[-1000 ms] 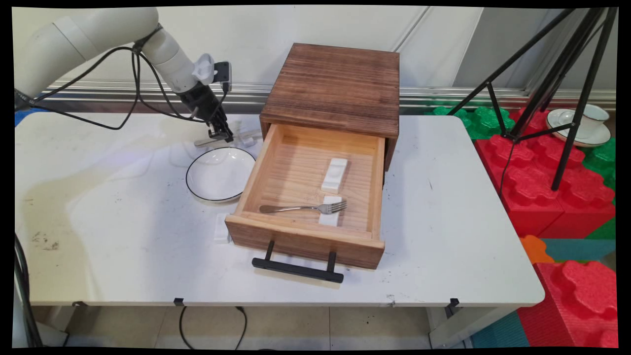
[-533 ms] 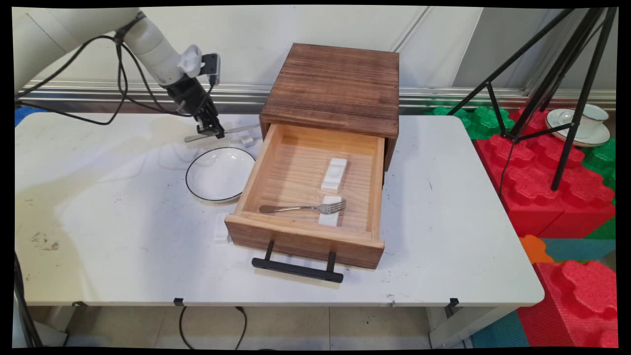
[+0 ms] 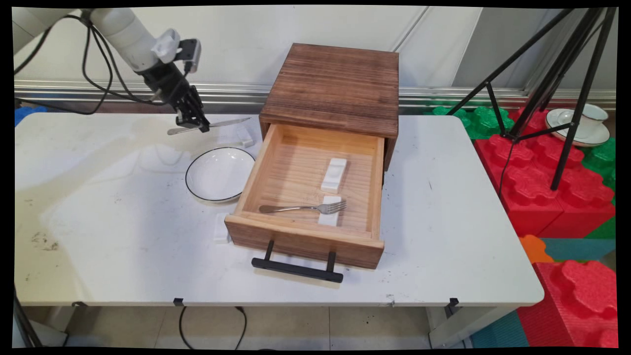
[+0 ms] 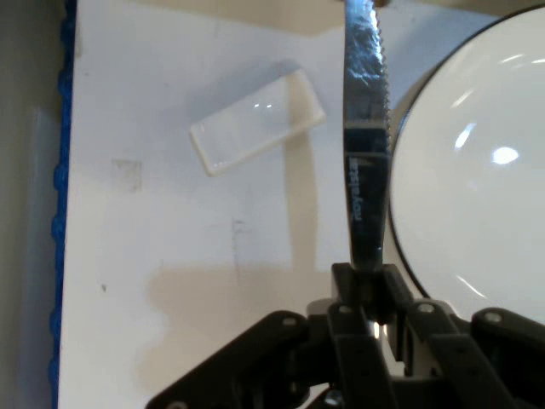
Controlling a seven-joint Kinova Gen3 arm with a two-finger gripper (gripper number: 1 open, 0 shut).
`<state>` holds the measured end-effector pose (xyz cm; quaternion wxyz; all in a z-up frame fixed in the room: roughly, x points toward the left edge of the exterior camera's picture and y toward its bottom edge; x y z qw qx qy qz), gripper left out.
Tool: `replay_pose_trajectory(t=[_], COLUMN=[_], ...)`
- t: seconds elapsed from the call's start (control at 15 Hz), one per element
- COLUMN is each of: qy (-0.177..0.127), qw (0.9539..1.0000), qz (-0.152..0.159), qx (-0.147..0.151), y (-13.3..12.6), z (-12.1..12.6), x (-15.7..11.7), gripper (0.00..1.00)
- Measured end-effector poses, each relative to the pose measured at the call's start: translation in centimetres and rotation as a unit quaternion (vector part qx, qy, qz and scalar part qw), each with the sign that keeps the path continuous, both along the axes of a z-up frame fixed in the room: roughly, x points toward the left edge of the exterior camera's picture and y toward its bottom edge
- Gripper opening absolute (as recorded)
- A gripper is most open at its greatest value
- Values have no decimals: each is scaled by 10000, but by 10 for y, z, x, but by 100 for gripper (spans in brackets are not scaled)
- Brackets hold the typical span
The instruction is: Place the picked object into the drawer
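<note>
The black two-finger pincer hung above the far left part of the white table, closed on a table knife. It gripped the knife near mid-length, so the knife lay nearly level in the air, handle end pointing to the pincer's left in the main view and blade tip pointing right, toward the wooden box. In the hand view the fingertips pinched the knife, whose serrated blade ran straight up and away from them.

Below the pincer and slightly right, on the table, lay a small white block; the hand view showed it as a flat white rectangle to the left of the blade. Nearer the camera than the pincer sat a white plate with a thin dark rim, seen at the right of the hand view.

To the pincer's right stood a dark wooden box with its drawer pulled open. A fork lay inside, tines on a white rest, with a second white rest beyond it.
</note>
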<state>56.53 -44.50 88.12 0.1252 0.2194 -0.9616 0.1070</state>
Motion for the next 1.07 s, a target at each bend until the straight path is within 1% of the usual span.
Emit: replay_pose_trajectory(t=[0.2, 0.53, 0.73, 1.07], qy=[86, 326, 535, 801], qw=[9999, 9989, 9973, 9942], qz=[-98, -337, -510, -725], qx=[4, 17, 17, -4], y=[10, 29, 41, 54], z=[16, 48, 67, 87], x=[4, 4, -3, -22], gripper=[0, 0, 0, 0])
